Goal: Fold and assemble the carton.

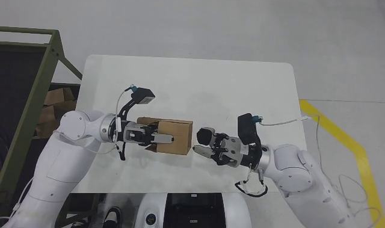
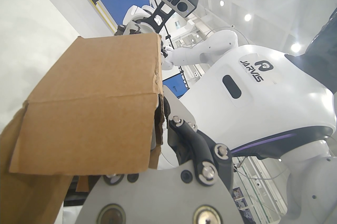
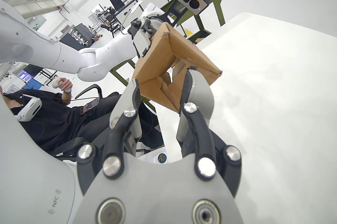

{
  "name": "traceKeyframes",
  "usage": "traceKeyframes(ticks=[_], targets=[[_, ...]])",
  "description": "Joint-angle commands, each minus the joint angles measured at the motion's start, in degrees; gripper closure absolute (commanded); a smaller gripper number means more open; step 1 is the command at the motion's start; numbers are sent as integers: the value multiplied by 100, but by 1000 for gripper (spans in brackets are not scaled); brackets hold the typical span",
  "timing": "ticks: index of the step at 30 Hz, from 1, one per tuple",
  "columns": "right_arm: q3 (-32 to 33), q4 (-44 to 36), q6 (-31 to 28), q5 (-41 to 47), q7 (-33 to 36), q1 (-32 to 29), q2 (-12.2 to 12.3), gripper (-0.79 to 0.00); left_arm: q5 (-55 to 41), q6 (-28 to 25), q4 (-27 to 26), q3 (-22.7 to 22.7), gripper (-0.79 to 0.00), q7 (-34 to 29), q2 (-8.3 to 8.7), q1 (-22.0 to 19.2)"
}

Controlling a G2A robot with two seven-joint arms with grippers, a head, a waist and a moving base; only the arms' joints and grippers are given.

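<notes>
- Your carton (image 1: 174, 135) is a brown cardboard box lying lengthwise between the two arms. It sits over the near half of the white worktop (image 1: 198, 83), a little left of its middle.
- In the right wrist view the carton sits tilted, one corner pointing down toward the white surface. It looks lifted clear of the worktop, though you cannot be sure from these angles.
- Your left pincer (image 1: 154, 136) is clenched on the carton's left end, with its pale fingers running into that end.
- In the left wrist view, a cardboard wall lies tight against the one finger (image 2: 180, 110) you can see. A loose flap hangs down beside it.
- Your right pincer (image 3: 162, 83) is partly open, its fingertips just short of the carton's right end.
- That right end is open, and its inner flaps are folded partly inward. You cannot tell whether either pad actually touches the cardboard.
- From above, the right pincer's tips sit just beside the carton's right face, and the two pincers face each other along the box.
- Off the worktop's left edge stands an olive-green frame (image 1: 55, 47), with loose cardboard pieces (image 1: 57, 101) lying beside it.
- A yellow line (image 1: 355, 150) runs across the floor to the right of the worktop.
</notes>
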Motion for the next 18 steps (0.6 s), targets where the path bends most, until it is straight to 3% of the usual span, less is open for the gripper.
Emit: traceKeyframes(ticks=[1, 13, 14, 16, 18], targets=[[34, -1, -30, 7, -16, -25, 8, -308, 11, 16, 1, 4, 0, 13, -1, -11], [598, -260, -512, -573, -541, -566, 98, -391, 407, 153, -195, -51, 0, -24, 18, -245], [666, -285, -548, -608, -599, -645, 108, -459, 505, 159, -237, -33, 0, -9, 18, -276], [797, -340, -590, -660, -701, -805, 126, -754, 621, 167, -306, 26, 0, -17, 15, -344], [890, -424, -584, -723, -742, -943, 142, -785, 796, 147, -342, 55, 0, 14, 15, -415]])
